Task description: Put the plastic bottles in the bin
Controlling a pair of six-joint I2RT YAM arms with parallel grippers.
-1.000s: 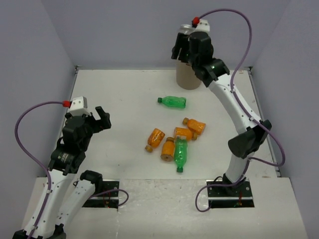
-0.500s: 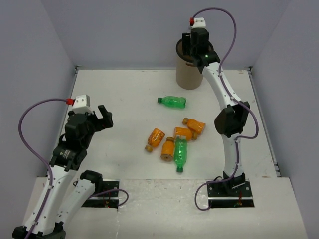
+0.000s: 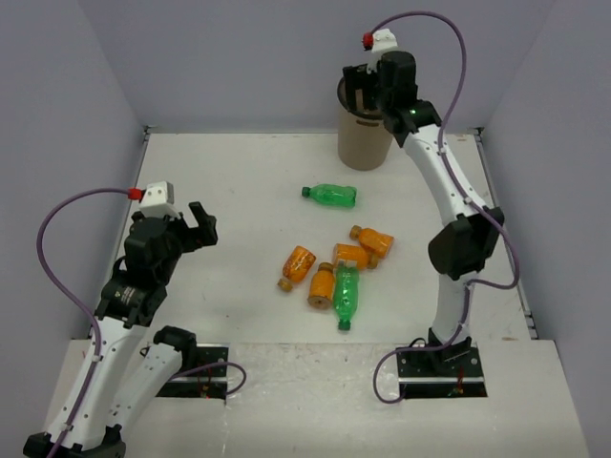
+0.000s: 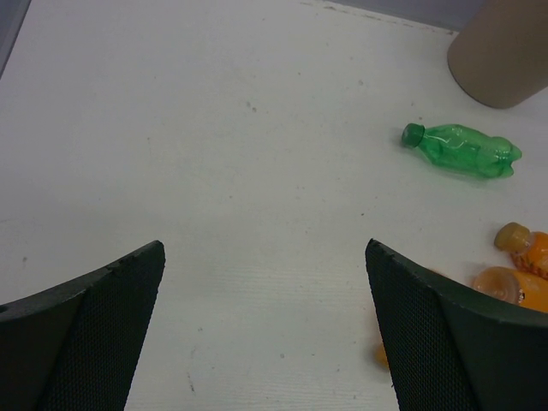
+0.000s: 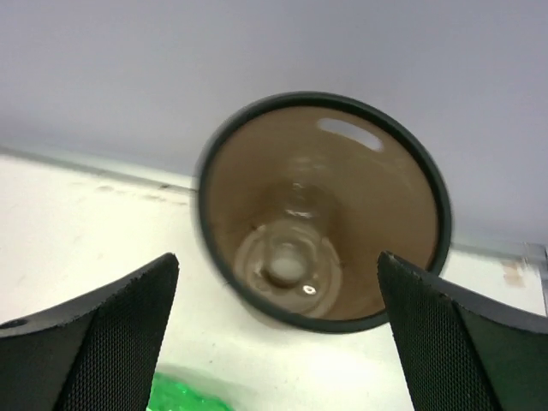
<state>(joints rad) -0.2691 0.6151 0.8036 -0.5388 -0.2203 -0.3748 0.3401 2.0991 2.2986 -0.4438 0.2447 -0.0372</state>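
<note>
Your right end effector [image 3: 358, 88] hangs spread above the bin [image 5: 214, 154], since the clear bottle [image 5: 287, 257] lies inside; your left end effector [image 4: 264, 247], also spread, faces the green bottle [image 4: 462, 150].

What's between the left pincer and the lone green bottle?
Only bare table lies between the left pincer and the green bottle, as the left wrist view shows.

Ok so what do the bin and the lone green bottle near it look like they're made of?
The bin looks like plastic or coated board; I cannot tell which. It is tan-brown and matte outside, with a soft sheen on the inner wall and a thin black rim. The green bottle looks like translucent plastic: glossy, light shows through it, with moulded ridges and an opaque green cap.
</note>
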